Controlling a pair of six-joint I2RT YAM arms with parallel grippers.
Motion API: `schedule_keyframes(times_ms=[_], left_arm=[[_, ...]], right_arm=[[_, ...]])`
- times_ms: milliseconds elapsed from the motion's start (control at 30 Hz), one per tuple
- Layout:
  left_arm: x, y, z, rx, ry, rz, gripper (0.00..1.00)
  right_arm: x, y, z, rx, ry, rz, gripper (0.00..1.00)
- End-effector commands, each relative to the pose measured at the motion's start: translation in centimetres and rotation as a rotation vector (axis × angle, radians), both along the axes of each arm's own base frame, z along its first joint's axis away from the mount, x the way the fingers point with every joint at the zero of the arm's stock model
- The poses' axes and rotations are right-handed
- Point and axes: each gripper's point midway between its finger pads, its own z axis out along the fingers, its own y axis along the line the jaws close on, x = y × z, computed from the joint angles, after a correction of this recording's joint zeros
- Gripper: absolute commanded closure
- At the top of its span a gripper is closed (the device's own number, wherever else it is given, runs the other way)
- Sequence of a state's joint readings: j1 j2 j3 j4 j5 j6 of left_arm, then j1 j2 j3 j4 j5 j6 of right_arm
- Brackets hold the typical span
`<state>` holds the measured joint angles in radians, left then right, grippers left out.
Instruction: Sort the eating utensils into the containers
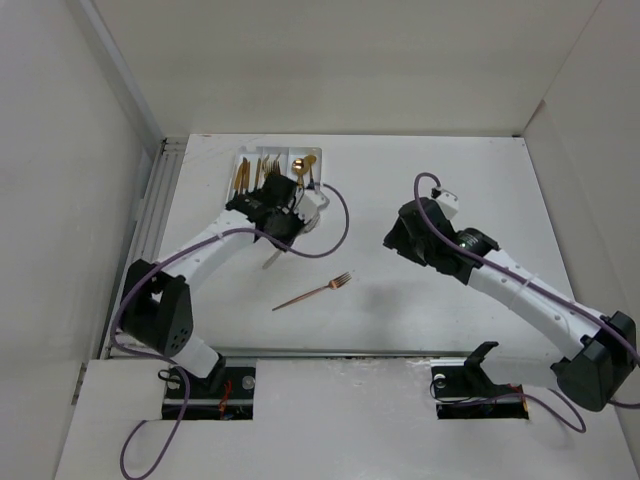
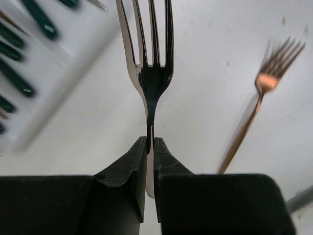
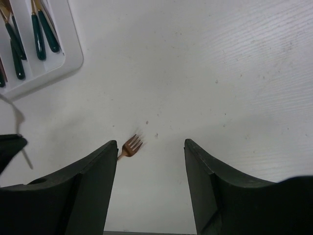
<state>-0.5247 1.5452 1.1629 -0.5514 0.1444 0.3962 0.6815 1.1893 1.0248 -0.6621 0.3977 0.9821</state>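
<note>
While left gripper point(image 2: 150, 143) pinches slim neck of glossy fork point(image 2: 151, 78) between black fingers point(image 2: 132, 164), its four tines point away over matte white table point(image 2: 205, 122), near tray point(image 3: 73, 62). Copper fork point(image 1: 312, 292), thin straight handle, lies flat on table, apart from tray. Right gripper point(image 3: 150, 143) spread wide, holding nothing. Tray smooth white plastic, rounded corner, long compartments holding green-handled, gold-headed utensils point(image 3: 41, 34).

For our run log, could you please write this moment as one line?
left gripper: shut on silver fork near tray | right gripper: open, empty | copper fork: on table
</note>
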Motion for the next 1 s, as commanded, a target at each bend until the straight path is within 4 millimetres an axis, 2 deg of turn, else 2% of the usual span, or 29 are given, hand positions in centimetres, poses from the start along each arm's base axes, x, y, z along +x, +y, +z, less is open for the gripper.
schedule_keyframes(times_ms=[0, 33, 67, 100, 133, 167, 200, 233, 267, 300, 333, 400, 433, 467, 500, 533, 567, 667, 700, 767, 867, 900, 967], left_arm=[[3.2, -0.4, 7.2, -0.155, -0.134, 0.084, 1.0], [4.2, -0.6, 8.1, -0.186, -0.155, 0.099, 1.0], [5.7, 0.0, 8.3, -0.201, -0.158, 0.137, 1.0], [7.5, 0.0, 10.2, -0.234, -0.203, 0.167, 1.0], [9.0, 0.0, 11.1, -0.269, -0.22, 0.216, 1.0], [10.6, 0.2, 10.4, -0.275, -0.205, 0.253, 1.0], [12.7, 0.9, 12.2, -0.313, -0.245, 0.296, 1.0], [14.2, 1.0, 12.7, -0.35, -0.255, 0.346, 1.0], [15.4, 1.2, 12.8, -0.37, -0.255, 0.369, 1.0], [17.1, 2.0, 11.3, -0.377, -0.227, 0.409, 1.0], [18.8, 2.3, 12.6, -0.404, -0.26, 0.431, 1.0], [20.8, 2.7, 12.0, -0.437, -0.237, 0.485, 1.0], [22.1, 2.7, 9.8, -0.434, -0.196, 0.502, 1.0], [23.5, 3.2, 10.7, -0.452, -0.216, 0.522, 1.0], [24.3, 3.0, 10.2, -0.459, -0.208, 0.533, 1.0], [25.2, 3.5, 8.1, -0.447, -0.177, 0.559, 1.0], [26.0, 3.3, 8.3, -0.461, -0.184, 0.566, 1.0], [26.9, 4.1, 6.0, -0.431, -0.17, 0.598, 1.0], [27.3, 4.2, 6.2, -0.436, -0.186, 0.61, 1.0], [27.7, 4.4, 4.6, -0.418, -0.176, 0.623, 1.0], [27.4, 4.5, 3.4, -0.397, -0.149, 0.622, 1.0], [27.3, 4.6, 2.7, -0.382, -0.136, 0.631, 1.0], [27.0, 4.7, 2.4, -0.37, -0.125, 0.626, 0.92]], right_arm=[[2.6, 0.4, 3.5, 0.019, -0.113, -0.01, 0.37], [3.0, 0.7, 3.5, 0.016, -0.126, -0.001, 0.37], [3.5, 0.6, 3.3, 0.014, -0.123, -0.004, 0.37], [4.2, 0.4, 3.6, 0.03, -0.129, -0.014, 0.37], [4.8, 0.4, 4.1, 0.027, -0.145, -0.016, 0.37], [5.5, 0.6, 3.9, 0.024, -0.145, -0.004, 0.37], [5.9, 0.6, 3.8, 0.026, -0.137, -0.006, 0.37], [6.7, 0.4, 4.6, 0.025, -0.158, -0.012, 0.37], [7.3, 0.3, 4.0, 0.0, -0.145, -0.009, 0.37], [7.7, 0.8, 4.1, 0.01, -0.146, 0.0, 0.37], [8.3, 0.6, 4.5, 0.003, -0.155, -0.004, 0.37], [9.0, 0.6, 3.9, -0.01, -0.137, -0.002, 0.37], [9.4, 0.4, 3.9, -0.012, -0.135, -0.002, 0.37], [10.0, 0.1, 4.2, -0.01, -0.141, -0.016, 0.37], [10.1, 0.1, 4.1, -0.014, -0.133, -0.015, 0.37], [10.3, -0.1, 3.6, -0.024, -0.121, -0.012, 0.37], [10.3, -0.1, 4.0, -0.022, -0.123, -0.012, 0.37], [10.6, -1.0, 4.1, -0.026, -0.119, -0.033, 0.37], [10.5, -1.1, 4.0, -0.031, -0.11, -0.033, 0.37], [10.3, -1.1, 3.6, -0.035, -0.102, -0.033, 0.37], [10.0, -1.7, 3.8, -0.035, -0.103, -0.042, 0.37], [9.7, -1.9, 3.2, -0.044, -0.085, -0.041, 0.37], [9.6, -1.9, 3.7, -0.032, -0.095, -0.047, 0.37]])
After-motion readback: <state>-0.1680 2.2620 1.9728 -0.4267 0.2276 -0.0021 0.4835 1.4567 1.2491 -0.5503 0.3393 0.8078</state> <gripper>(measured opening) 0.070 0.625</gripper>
